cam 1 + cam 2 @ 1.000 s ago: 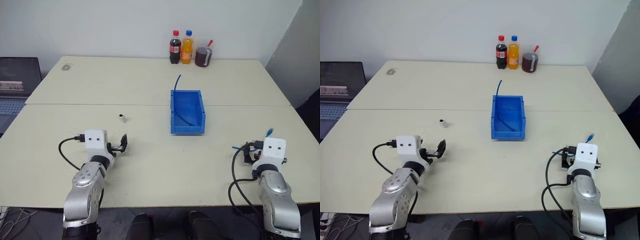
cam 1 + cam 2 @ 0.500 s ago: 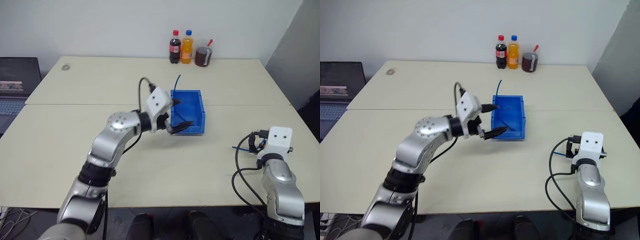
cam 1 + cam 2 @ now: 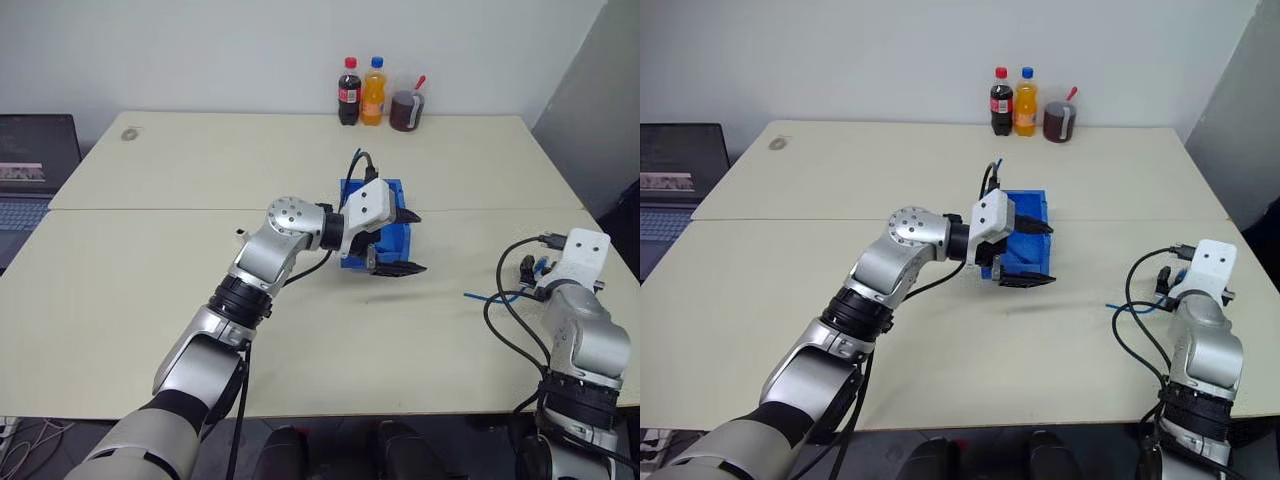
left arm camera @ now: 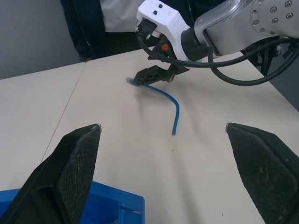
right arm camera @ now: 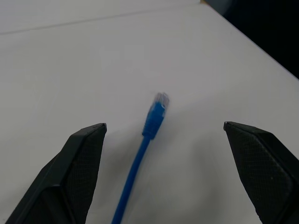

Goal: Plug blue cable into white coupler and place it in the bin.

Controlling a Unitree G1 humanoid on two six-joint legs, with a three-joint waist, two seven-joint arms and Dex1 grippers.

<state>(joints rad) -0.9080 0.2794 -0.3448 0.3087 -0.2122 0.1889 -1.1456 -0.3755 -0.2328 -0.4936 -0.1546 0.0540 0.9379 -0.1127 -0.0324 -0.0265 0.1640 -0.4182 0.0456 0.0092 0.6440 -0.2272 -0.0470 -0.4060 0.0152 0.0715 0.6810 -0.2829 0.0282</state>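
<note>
The blue bin (image 3: 397,240) stands mid-table. My left gripper (image 3: 408,242) hovers at its front end, pointing right, open and empty. The blue cable (image 3: 490,296) lies loose on the table at the right; the left wrist view shows its curve (image 4: 164,96), and the right wrist view shows its plug end (image 5: 160,100). My right gripper (image 4: 156,75) hangs just over that plug end, open (image 5: 163,125), with the cable lying untouched below it. The white coupler (image 3: 240,234) peeks out as a tiny block beside my left forearm.
A cola bottle (image 3: 349,94), an orange bottle (image 3: 374,94) and a cup of dark drink (image 3: 406,110) stand at the far edge. A laptop (image 3: 35,170) sits at the far left. A darker blue cable end (image 3: 997,161) sticks up behind the bin.
My left arm swung up from the near left of the table and across to the bin's front, turning to point right. My right gripper shifted rightward over the cable's plug end. Both stayed open.
</note>
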